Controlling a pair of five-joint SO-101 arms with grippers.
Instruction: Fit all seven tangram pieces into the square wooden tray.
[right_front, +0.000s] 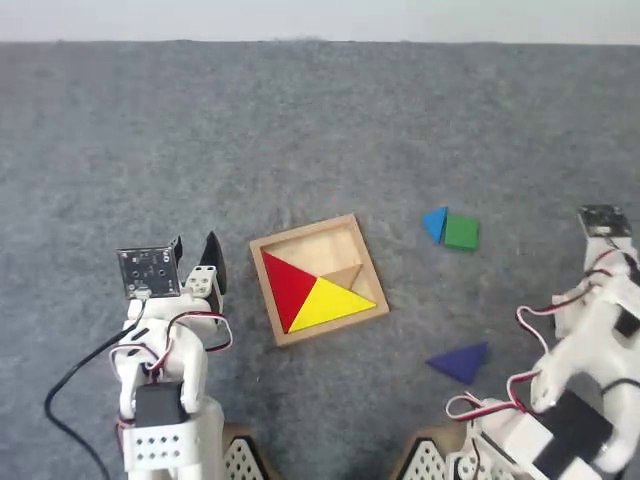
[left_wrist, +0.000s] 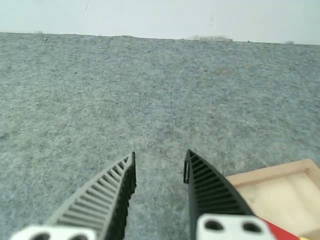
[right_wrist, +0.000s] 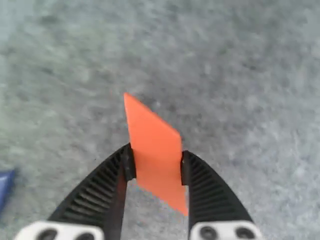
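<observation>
My right hand (right_wrist: 155, 161) pinches the orange parallelogram (right_wrist: 150, 127) across its width, secure for carrying, I judge. My left hand (left_wrist: 160, 156) sits wide beside the wooden tray (right_front: 305, 232).

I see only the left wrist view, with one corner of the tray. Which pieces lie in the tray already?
Observer: A red triangle and a yellow triangle lie side by side in the tray.
Operator: Where are the loose pieces?
Observer: Beside the tray, a blue triangle touches a green square; a purple triangle lies apart from them.
Operator: Does the right arm hold something?
Observer: Yes, the right gripper is shut on an orange piece.
</observation>
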